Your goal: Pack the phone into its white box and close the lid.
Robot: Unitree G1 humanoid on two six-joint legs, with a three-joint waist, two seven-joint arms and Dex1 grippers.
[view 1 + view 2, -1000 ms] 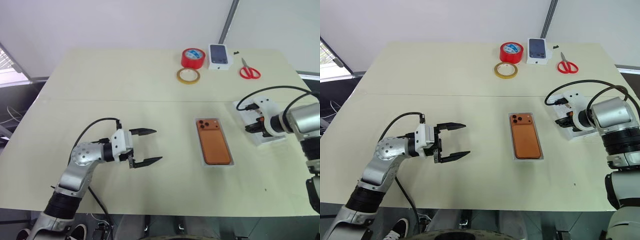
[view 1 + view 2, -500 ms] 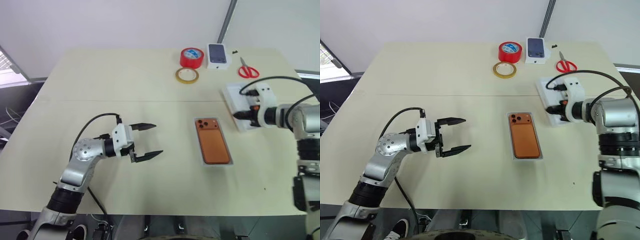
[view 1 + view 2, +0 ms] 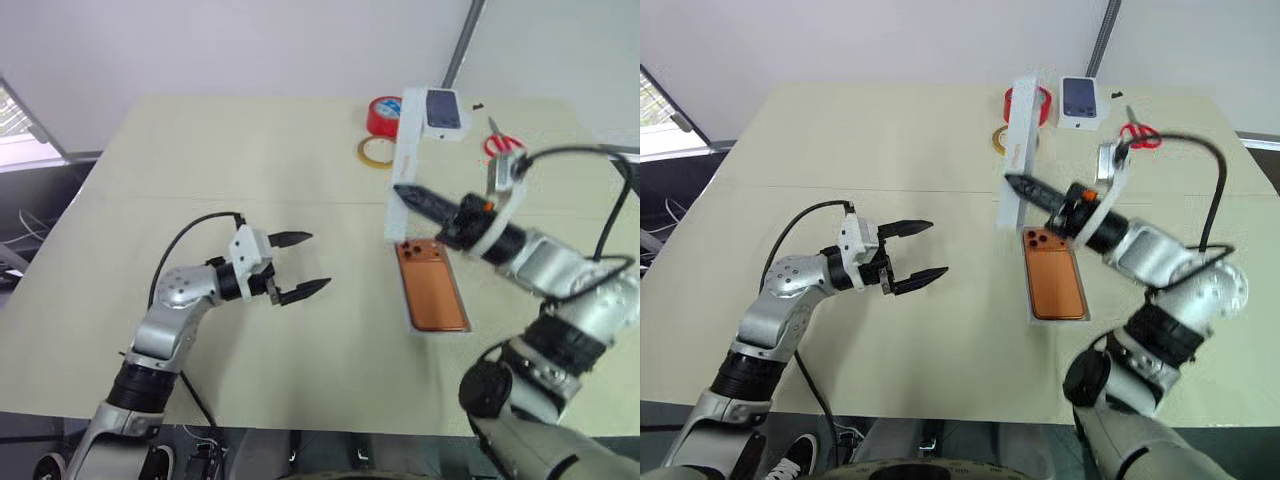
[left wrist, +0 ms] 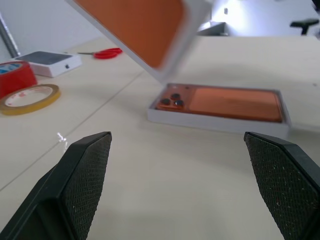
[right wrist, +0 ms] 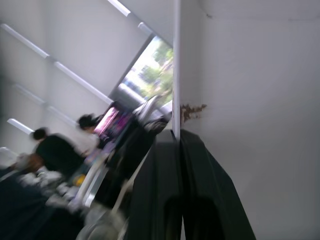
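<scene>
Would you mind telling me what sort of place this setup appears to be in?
Probably a lab or office workspace: a plain beige table against bare white walls, with tape rolls, scissors and a boxed phone laid out, and people seated at desks beyond.

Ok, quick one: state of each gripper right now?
Left gripper: open, holding nothing.
Right gripper: shut on the lid, lifted above the phone.

We read this as a lab or test room, not a home: a broad pale cream tabletop (image 3: 200, 180) set against a plain white wall (image 3: 250, 45), with a grey metal pole (image 3: 462, 45) rising behind it. Past the open left jaws lie office supplies: a red tape roll (image 4: 15, 77), a tan tape ring (image 4: 29, 97), red-handled scissors (image 4: 104, 53). Black cables (image 3: 20, 240) hang off the table's side.
</scene>
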